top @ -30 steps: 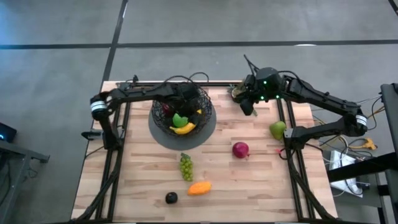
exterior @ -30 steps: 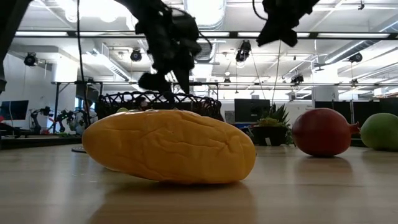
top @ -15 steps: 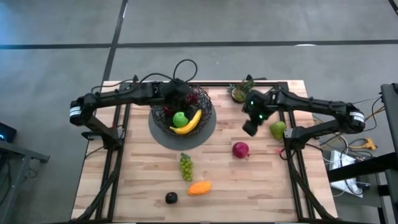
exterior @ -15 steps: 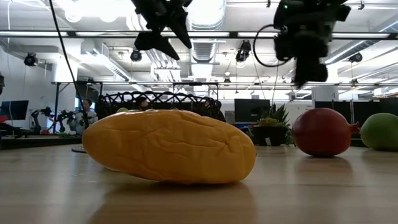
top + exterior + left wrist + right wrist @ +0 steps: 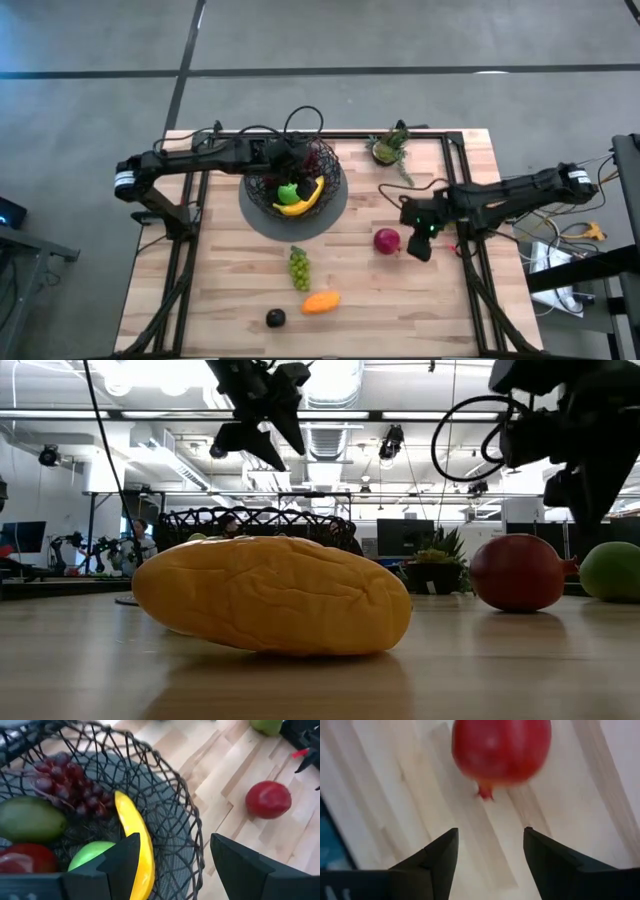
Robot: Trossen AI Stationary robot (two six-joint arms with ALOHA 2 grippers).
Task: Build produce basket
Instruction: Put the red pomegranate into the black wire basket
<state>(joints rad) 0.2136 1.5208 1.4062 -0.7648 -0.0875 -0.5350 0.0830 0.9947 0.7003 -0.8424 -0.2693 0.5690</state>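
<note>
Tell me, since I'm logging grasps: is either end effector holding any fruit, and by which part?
Nothing held. Right end effector open near the red fruit; left end effector open over the basket.

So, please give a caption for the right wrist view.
Open right pincer above the table, facing a red fruit.

You've got a dark-brown wire-mesh basket (image 5: 293, 186) holding a yellow banana (image 5: 134, 839), purple grapes (image 5: 70, 782) and a bright green apple (image 5: 91, 856). On the pale striped wood table (image 5: 220, 280): red fruit (image 5: 387, 240), green grapes (image 5: 299, 268), orange fruit (image 5: 320, 302), black avocado (image 5: 275, 318).
</note>
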